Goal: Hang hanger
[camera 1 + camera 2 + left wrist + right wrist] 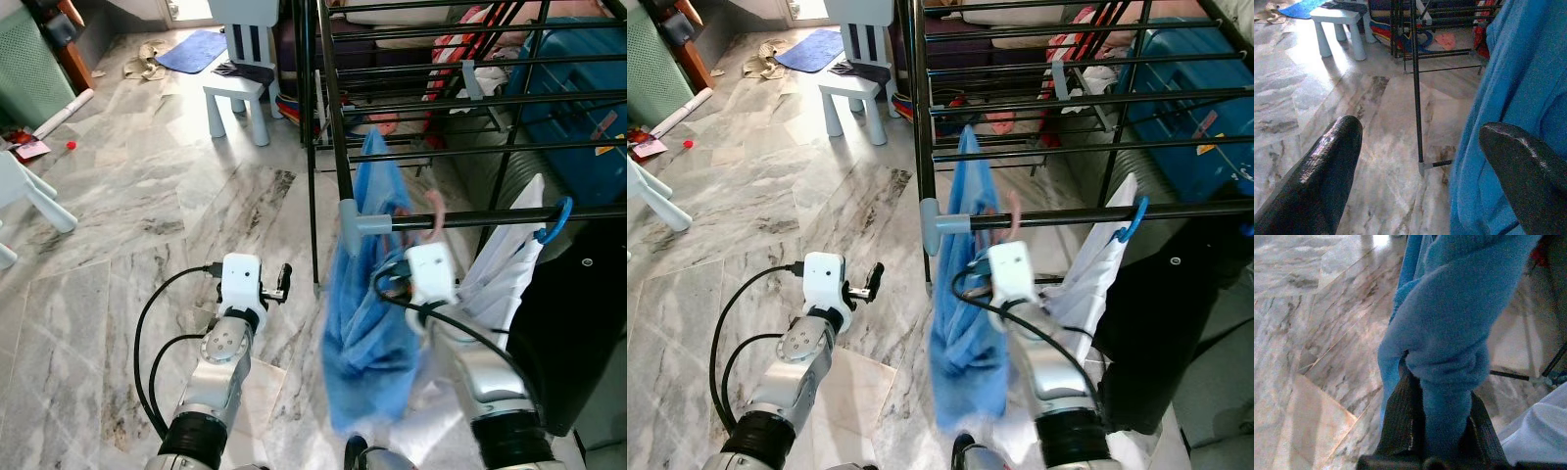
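right gripper [1442, 431]: clenched on the blue garment [367, 323], just below the drying rack [470, 217] front rail | left gripper [1420, 161]: fingers spread, holding nothing, over marble floor [147, 215] left of rack | pink hanger [434, 211]: at the front rail, above right gripper | white stool [240, 93]: beyond rack's left side

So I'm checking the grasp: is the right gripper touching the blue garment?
Touching. In the right wrist view, the right gripper has its black fingers pressed against both sides of a bunched fold of the blue garment.
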Tool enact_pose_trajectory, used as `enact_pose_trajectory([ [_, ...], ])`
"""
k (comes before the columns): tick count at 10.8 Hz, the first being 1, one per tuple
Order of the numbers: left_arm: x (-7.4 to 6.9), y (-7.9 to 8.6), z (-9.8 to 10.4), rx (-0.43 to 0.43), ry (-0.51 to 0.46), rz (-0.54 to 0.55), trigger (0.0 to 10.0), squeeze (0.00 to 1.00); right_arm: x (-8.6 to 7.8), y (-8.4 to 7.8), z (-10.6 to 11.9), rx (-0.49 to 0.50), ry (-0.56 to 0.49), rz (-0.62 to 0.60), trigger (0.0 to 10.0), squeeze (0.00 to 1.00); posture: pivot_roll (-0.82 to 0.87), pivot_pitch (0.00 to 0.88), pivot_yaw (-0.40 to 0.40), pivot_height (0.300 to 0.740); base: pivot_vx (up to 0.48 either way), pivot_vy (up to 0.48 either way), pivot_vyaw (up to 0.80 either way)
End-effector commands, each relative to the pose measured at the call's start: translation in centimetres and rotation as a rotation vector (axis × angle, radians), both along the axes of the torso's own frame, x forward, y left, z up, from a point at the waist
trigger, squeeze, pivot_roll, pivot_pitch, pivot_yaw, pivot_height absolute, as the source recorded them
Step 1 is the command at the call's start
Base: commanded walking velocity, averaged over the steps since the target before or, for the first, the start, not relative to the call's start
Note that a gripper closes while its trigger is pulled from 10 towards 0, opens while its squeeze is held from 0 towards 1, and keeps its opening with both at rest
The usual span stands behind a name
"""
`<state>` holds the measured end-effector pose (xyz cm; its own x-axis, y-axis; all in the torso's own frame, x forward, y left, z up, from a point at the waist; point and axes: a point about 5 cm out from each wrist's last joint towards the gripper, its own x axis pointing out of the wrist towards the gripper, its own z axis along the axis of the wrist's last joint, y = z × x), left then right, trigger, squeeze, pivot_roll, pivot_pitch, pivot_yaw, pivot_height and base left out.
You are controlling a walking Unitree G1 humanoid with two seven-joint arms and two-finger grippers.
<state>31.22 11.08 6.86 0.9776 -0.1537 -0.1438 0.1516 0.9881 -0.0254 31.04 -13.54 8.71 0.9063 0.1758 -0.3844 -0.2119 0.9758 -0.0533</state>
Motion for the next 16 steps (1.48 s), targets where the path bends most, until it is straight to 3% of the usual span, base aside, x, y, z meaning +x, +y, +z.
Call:
enact_pose_trajectory([
  [1,-0.1,0.3,-0.1,0.014,0.004,0.009,10.0,0.00,0.2,0.3,-0.2,0.004,0.020,0.018,10.0,0.00,-0.10,0.131,0.019,0.740,0.000,0.000,0.00],
  [7,0.0,0.2,0.0,0.023,0.003,0.015,10.0,0.00,-0.5,0.1,-2.2,0.065,0.123,-0.022,10.0,0.00,-0.10,0.124,0.012,0.740,0.000,0.000,0.00],
  [8,0.0,0.3,0.0,0.022,0.004,0.015,10.0,0.00,-0.5,0.0,-2.1,0.087,0.119,-0.024,10.0,1.00,-0.10,0.124,0.012,0.740,0.000,0.000,0.00],
  [11,-0.2,0.2,-0.1,0.019,0.007,0.015,10.0,0.00,-0.4,-0.4,-1.1,0.029,0.012,-0.053,10.0,1.00,-0.10,0.129,0.016,0.740,0.000,0.000,0.00],
  [16,-0.2,0.1,-0.2,0.019,0.015,0.005,10.0,0.00,-1.9,-0.7,-1.1,0.014,-0.061,-0.073,10.0,1.00,-0.10,0.133,0.021,0.740,0.000,0.000,0.00],
])
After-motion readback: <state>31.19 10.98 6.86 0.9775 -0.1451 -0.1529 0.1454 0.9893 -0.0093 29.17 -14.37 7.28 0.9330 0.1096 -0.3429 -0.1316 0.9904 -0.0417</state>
